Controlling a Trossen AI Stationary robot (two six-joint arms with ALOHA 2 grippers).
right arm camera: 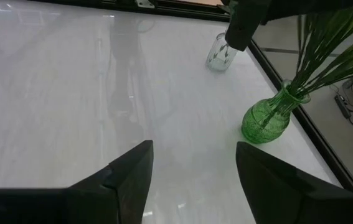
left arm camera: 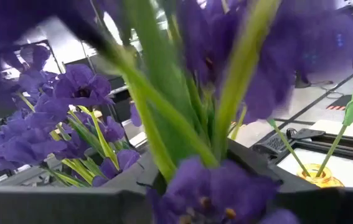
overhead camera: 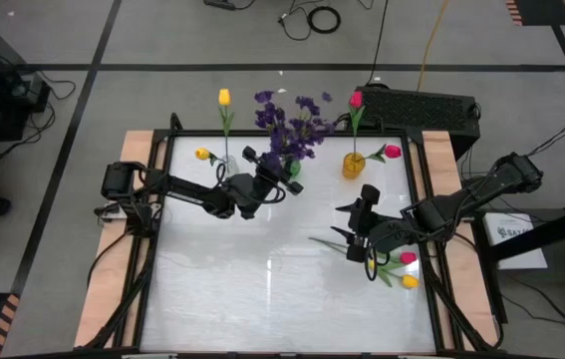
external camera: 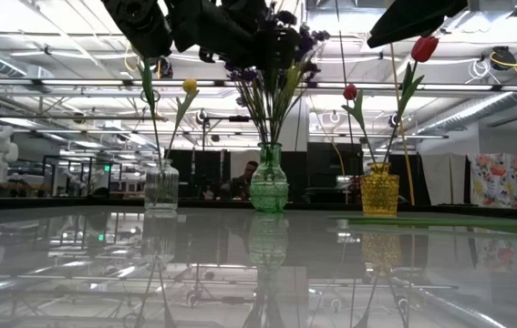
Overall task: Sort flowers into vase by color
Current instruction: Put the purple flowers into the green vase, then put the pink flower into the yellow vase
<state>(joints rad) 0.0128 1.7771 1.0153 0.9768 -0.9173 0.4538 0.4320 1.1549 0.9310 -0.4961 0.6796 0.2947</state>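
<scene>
My left claw (overhead camera: 280, 170) hangs over the green glass vase (overhead camera: 292, 169) at the back middle of the glossy white worktop (overhead camera: 262, 269), deep in the bunch of purple blossoms on green stems (overhead camera: 292, 122) that stands in that vase. Petals and stems fill my left wrist view, so I cannot tell how far the fingers are parted or whether they grip a stem.

My right claw (overhead camera: 354, 224) waits well above the right side of the worktop, its two dark fingers (right arm camera: 132, 174) spread apart with nothing between them. Just beside it, towards the right front corner, a pink-red tulip (overhead camera: 408, 257) and a yellow tulip (overhead camera: 410, 281) lie flat on their leafy stems.

To the left of the green vase stands a clear glass vase (external camera: 160, 186) holding two yellow tulips (overhead camera: 224, 97). To its right stands an amber glass vase (external camera: 379, 194) holding two pink-red tulips (overhead camera: 356, 99). Across the low view the three vases stand in a row, well apart.

Beyond the worktop, a person (external camera: 249, 176) sits far back in the room.
</scene>
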